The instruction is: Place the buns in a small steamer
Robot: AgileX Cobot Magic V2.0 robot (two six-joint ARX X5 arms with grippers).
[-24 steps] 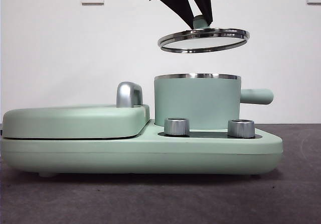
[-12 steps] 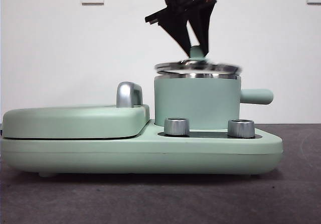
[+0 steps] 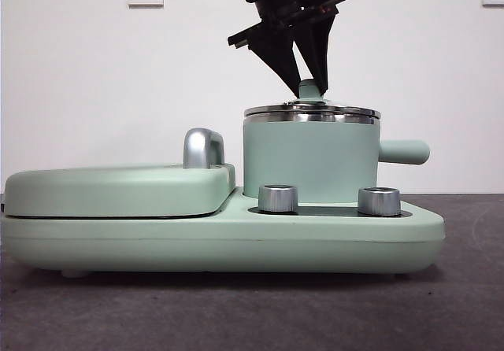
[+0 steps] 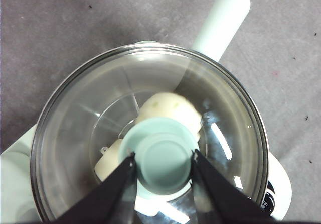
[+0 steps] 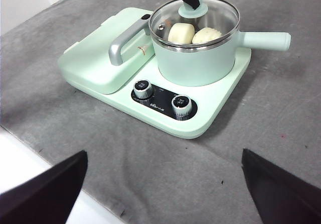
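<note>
While the left pincer (image 4: pixel 161 166) is clamping the lid knob (image 4: pixel 163 156), the lid (image 3: pixel 312 113) is sitting on the small steamer (image 3: pixel 309 162) — the buns (image 5: pixel 193 34) lying directly beneath; the right pincer (image 5: pixel 163 184) is waiting wide open.

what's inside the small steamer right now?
Through the glass lid, both buns lie side by side inside the small steamer. The left gripper grips the lid knob, which covers part of them in the left wrist view.
</note>
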